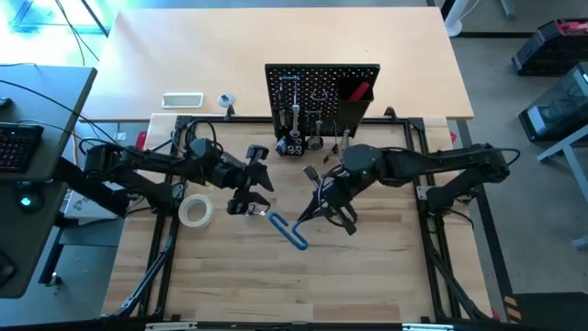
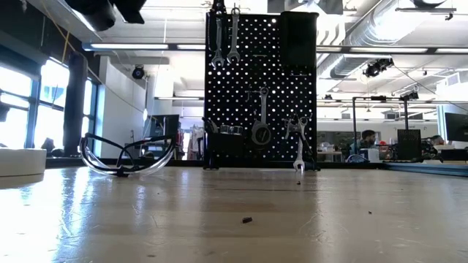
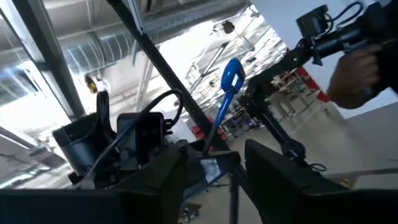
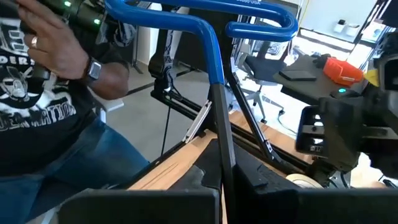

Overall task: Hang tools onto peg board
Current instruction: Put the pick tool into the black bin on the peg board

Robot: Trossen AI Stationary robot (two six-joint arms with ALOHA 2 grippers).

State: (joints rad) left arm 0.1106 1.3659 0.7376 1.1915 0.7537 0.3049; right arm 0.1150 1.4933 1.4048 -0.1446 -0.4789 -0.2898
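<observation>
Both arms occupy the middle of the table (image 1: 367,276) in the high view. Left gripper (image 1: 246,191) sits left of centre, its fingers parted with nothing visibly between them. Right gripper (image 1: 323,208) sits right of centre, fingers closed on the metal shaft of the blue-handled hex key (image 1: 288,231), whose blue handle points toward the front edge. A pale tape roll (image 1: 196,211) lies flat near the left edge, just beside the left gripper. The peg board (image 1: 322,87) stands upright at the middle of the rear edge; a red-handled tool (image 1: 358,91) sits in its black bin (image 1: 354,99).

Low view: clear glasses (image 2: 128,157) rest on the table toward the left side, in front of the peg board (image 2: 259,88). Two silver wrenches (image 2: 225,40) hang from hooks at the board's upper left; another wrench (image 2: 262,120) hangs lower at its middle. A gripper shows in part at the top left edge here.

Left wrist view: two dark fingers (image 3: 155,180) stand apart, with no object gripped. The hex key (image 3: 227,93) appears beyond them, held by the other arm.

Right wrist view: the fingers (image 4: 205,180) clamp the hex key (image 4: 211,50) shaft; its blue handle extends away from the gripper. A person (image 4: 56,81) stands beyond the table.
</observation>
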